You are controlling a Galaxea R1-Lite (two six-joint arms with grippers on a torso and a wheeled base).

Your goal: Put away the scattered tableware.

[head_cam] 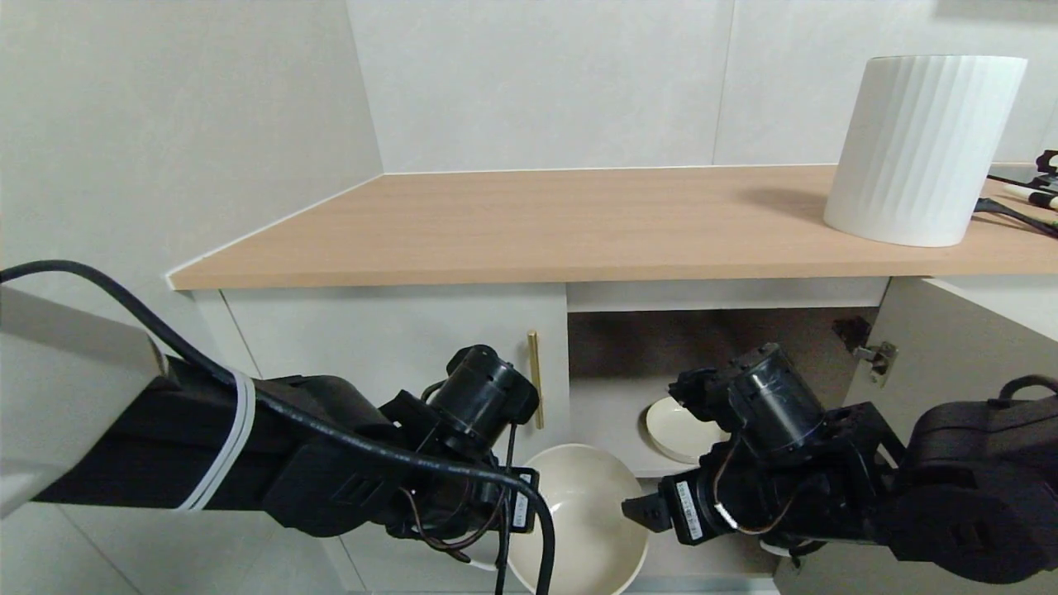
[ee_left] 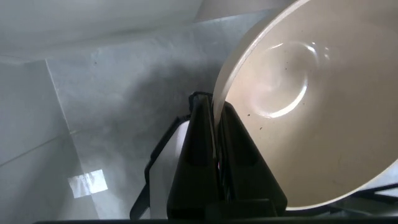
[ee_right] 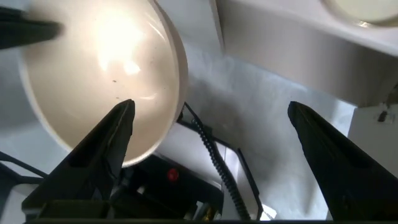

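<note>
- Left tool (ee_left: 214, 122) clamps the bowl (head_cam: 579, 529) by its rim.
- Right tool (ee_right: 211, 109), wide open, sits just right of your bowl; the plate (head_cam: 674, 430) lies beyond, rightward.

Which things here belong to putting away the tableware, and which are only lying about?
For the job: bowl, held at its rim by the left pincer; plate inside the open cabinet; right pincer, open beside the bowl.
Lying about: white ribbed container and cables on the counter.

A glossy cream ceramic bowl (head_cam: 579, 516) is tilted, raised, nearest. A small cream plate (head_cam: 676, 431) lies flat in the cabinet (head_cam: 388, 347), farther right
</note>
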